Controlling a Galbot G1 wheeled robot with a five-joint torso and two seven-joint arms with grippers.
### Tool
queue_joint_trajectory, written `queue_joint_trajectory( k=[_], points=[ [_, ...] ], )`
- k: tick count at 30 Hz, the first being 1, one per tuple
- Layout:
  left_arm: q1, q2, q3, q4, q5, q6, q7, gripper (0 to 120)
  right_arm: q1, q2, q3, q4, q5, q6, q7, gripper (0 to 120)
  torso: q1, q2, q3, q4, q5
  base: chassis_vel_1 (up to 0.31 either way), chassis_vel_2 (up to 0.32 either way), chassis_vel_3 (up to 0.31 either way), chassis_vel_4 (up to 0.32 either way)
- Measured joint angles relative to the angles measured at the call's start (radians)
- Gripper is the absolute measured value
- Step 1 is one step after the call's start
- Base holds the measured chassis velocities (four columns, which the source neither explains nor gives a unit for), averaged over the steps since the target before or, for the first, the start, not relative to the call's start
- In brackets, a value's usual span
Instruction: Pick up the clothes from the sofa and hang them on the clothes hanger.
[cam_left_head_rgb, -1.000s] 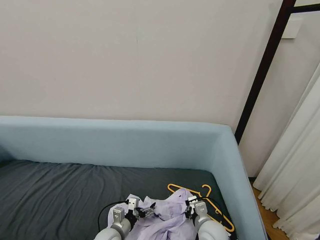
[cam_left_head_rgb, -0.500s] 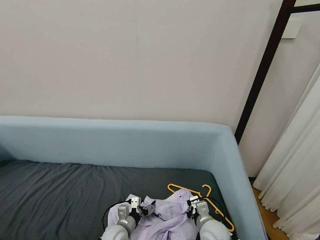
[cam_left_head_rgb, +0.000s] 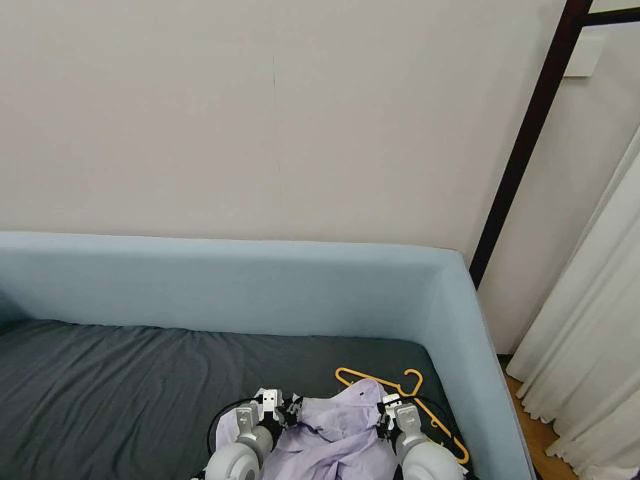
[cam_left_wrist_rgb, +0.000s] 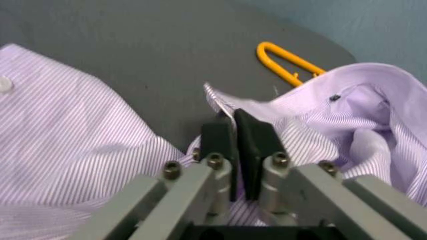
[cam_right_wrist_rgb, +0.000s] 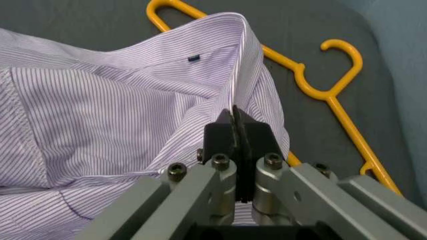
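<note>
Both arms are down low at the front edge of the sofa (cam_left_head_rgb: 440, 290), over the right end of its dark grey seat cushion (cam_left_head_rgb: 120, 375). Between them sits the lilac pinstriped shirt (cam_left_head_rgb: 335, 440), bunched up near the sofa's pale blue right arm.

The left tool (cam_left_wrist_rgb: 233, 131) has its two black fingers pressed narrow together, with a fold of the shirt's edge pinched between them. In the left wrist view the cloth spreads out on both sides of the fingers, and bare grey cushion shows beyond.

The right tool (cam_right_wrist_rgb: 235, 125) is clamped just as tight, its fingers nipping the shirt at the edge running down from the collar (cam_right_wrist_rgb: 200, 37). The collar stands up in a curve, with a small dark label inside it.

The yellow-orange plastic hanger (cam_right_wrist_rgb: 313, 85) lies flat on the cushion. It is partly tucked under the shirt on the right-arm side, and its hook pokes clear toward the back corner of the seat.

Behind the sofa's backrest there is a plain wall (cam_left_head_rgb: 250, 120), and white curtains (cam_left_head_rgb: 600, 340) hang off to the right.
</note>
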Motion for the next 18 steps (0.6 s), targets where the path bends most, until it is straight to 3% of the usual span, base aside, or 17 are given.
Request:
queue_joint_trajectory(
  k=[12,18],
  points=[
    [0.034,-0.002,-0.02,-0.035,0.033,-0.009,-0.01,0,-0.011,-0.015,0.023,0.018,0.009,0.015,-0.002,0,0.0,0.0,0.0,-0.0001,0.0,0.0,0.0,0.0,0.0],
    [0.075,0.051,-0.087,-0.133,0.173,-0.088,-0.022,0,-0.026,-0.033,0.071,0.084,0.002,0.039,-0.012,0,0.0,0.0,0.0,0.0001,-0.0002,0.0,0.0,0.0,0.0]
  ],
)
